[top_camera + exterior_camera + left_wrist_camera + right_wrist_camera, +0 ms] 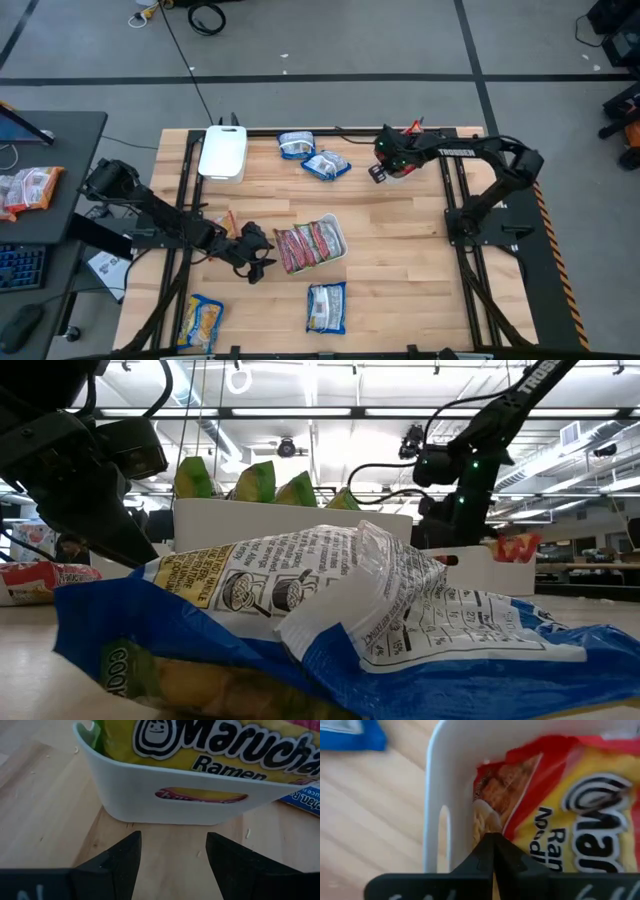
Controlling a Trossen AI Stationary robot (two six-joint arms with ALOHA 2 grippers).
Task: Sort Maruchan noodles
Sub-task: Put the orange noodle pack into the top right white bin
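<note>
High view: blue-white packet long axis front-to-back; left pincer apart, right pincer together.

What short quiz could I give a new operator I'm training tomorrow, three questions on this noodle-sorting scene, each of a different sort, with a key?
1. True or false: the left gripper is shut on a packet.
2. Multiple choice: the right gripper is over A) bare wood, B) a white tray holding an orange-yellow-red packet, C) the upside-down tray.
3. In the high view, how many blue-white packets lie loose on the table?

Key:
1. False: its fingers are open, facing the middle tray.
2. B.
3. Three: two near the far edge, one near the front edge.
</note>
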